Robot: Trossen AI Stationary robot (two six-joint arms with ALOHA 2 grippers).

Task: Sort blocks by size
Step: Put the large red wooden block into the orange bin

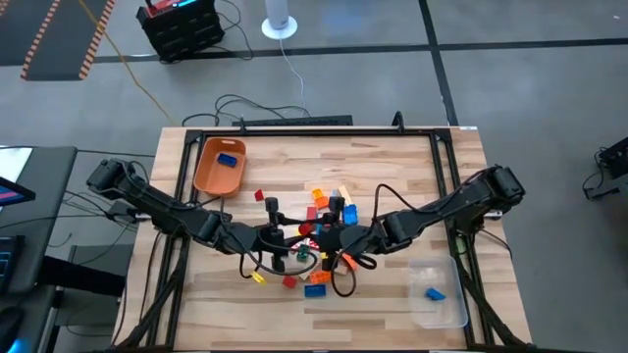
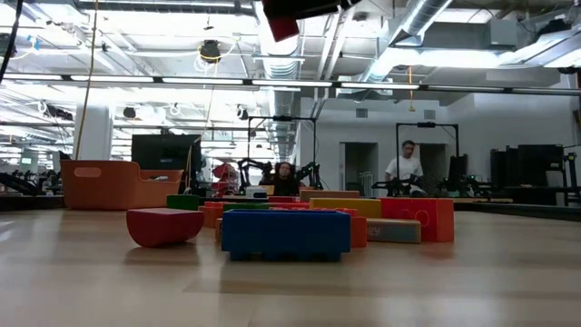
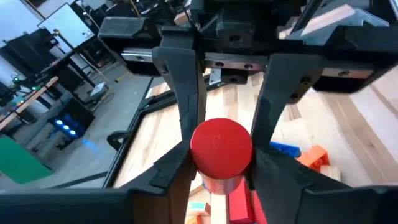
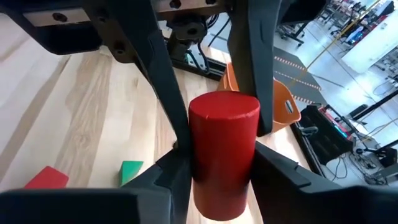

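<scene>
– Red plastic cylinder (image 3: 221, 146), both arms on it at once? Why?

– Looks like a hand-over, imo. It's up in the air over the middle of the wooden desk (image 1: 392, 176), above the heap of loose plastic blocks (image 1: 329, 201). Left pincer (image 1: 297, 233) is narrowed onto it, fingers on both sides. Right pincer (image 1: 322, 233) has it between its fingers from the opposite end, also touching by the look of it.

– So who keeps it?

– Can't say. Prob depends where it's headed. Orange plastic bin (image 1: 218, 167) sits at the far left corner w/ one blue block (image 1: 229, 159) in it; clear plastic tray (image 1: 456, 314) is near right, also one small blue block (image 1: 435, 293). Each arm reaches one easily, not the other, hence the pass.

– And the rest?

– Unsorted, approx all of it: red, blue, orange, yellow, green bits scattered mid-desk. Job's barely begun.

– Risk?

– One side letting go before the other has a firm hold; a round thing slips, then rolls.
</scene>
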